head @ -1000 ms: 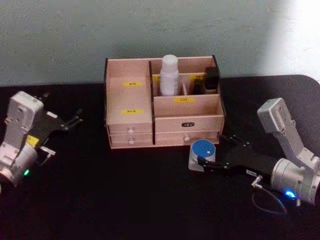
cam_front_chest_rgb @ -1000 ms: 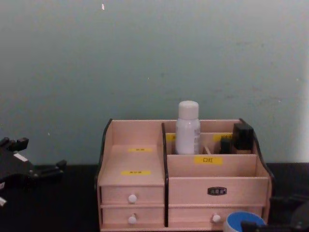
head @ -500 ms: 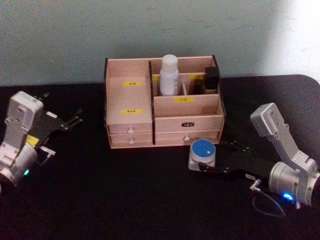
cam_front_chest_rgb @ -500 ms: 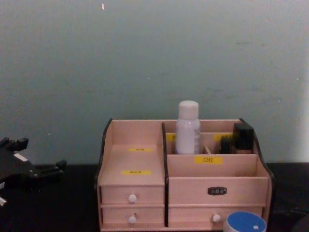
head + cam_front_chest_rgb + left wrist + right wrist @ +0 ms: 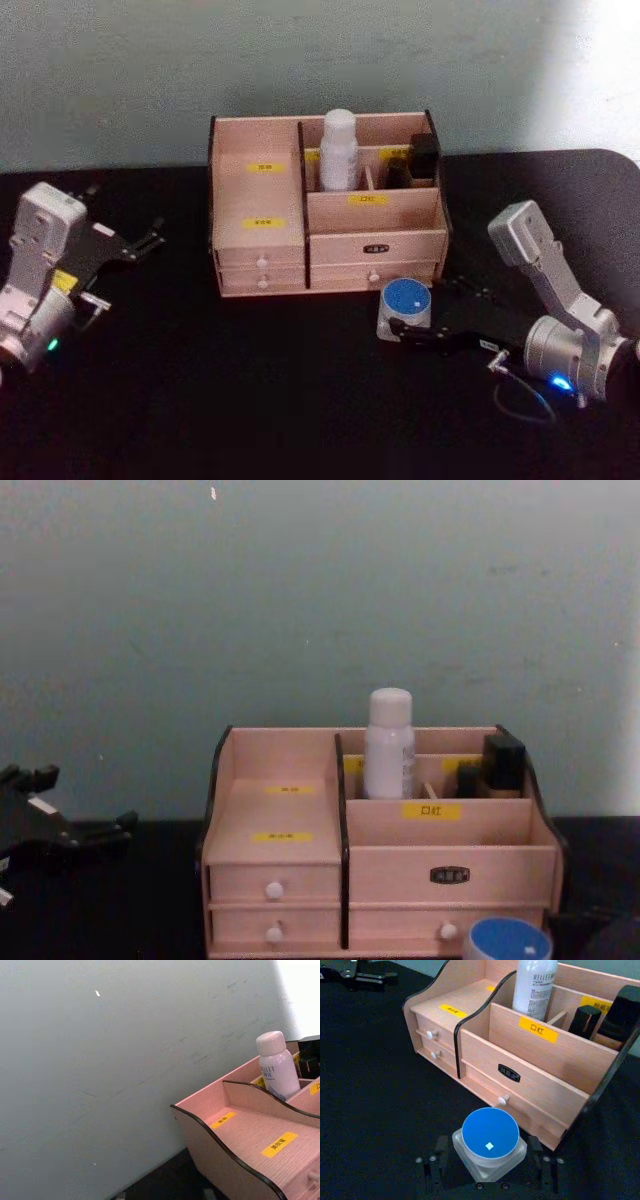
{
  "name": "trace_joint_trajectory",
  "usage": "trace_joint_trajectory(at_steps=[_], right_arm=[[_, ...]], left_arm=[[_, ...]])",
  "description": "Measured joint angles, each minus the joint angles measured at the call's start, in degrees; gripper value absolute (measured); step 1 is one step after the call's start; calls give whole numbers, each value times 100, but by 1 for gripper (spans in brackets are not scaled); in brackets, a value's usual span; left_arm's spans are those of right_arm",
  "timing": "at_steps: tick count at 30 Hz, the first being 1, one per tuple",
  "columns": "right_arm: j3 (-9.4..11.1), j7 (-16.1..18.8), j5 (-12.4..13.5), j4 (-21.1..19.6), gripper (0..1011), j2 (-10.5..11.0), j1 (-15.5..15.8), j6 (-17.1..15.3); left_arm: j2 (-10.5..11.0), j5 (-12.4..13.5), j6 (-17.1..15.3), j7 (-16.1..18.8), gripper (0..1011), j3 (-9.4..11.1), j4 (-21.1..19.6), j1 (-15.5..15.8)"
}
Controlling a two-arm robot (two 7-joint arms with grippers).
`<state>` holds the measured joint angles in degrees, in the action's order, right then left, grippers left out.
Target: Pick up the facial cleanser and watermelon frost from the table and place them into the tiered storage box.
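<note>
Between spread jaws of right gripper (image 5: 488, 1154) sits watermelon frost (image 5: 490, 1132).

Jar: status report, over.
Left gripper open, parked left. Right gripper straddles jar, grip unclear. Jar on table before box; cleanser already in box. Nothing in the way.

the white bottle (image 5: 535, 982) carries dark print near its top that begins "rellet" in the right wrist view. the left wrist view catches it as "ellet", and the smaller lines below are too fine to read. on the wooden box (image 5: 545, 1067), a yellow label (image 5: 538, 1029) on the front wall of the middle compartment reads "口红". the other yellow labels (image 5: 452, 1010) and the small dark plate (image 5: 509, 1073) bear characters too small to make out.
</note>
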<state>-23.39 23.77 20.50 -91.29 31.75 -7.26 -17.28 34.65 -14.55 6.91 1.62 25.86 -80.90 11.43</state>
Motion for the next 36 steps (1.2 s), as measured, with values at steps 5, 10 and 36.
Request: trace_joint_trajectory(at_steps=[5, 10, 36], right_arm=[[-57, 61, -64, 158, 1003, -85, -145, 43], [-94, 97, -102, 306, 1002, -158, -253, 60], [-99, 110, -111, 431, 915, -247, -324, 93]], left_arm=[[0, 0, 0, 0, 1001, 0, 0, 0], [0, 0, 0, 0, 1001, 0, 0, 0], [0, 0, 0, 0, 1001, 0, 0, 0]])
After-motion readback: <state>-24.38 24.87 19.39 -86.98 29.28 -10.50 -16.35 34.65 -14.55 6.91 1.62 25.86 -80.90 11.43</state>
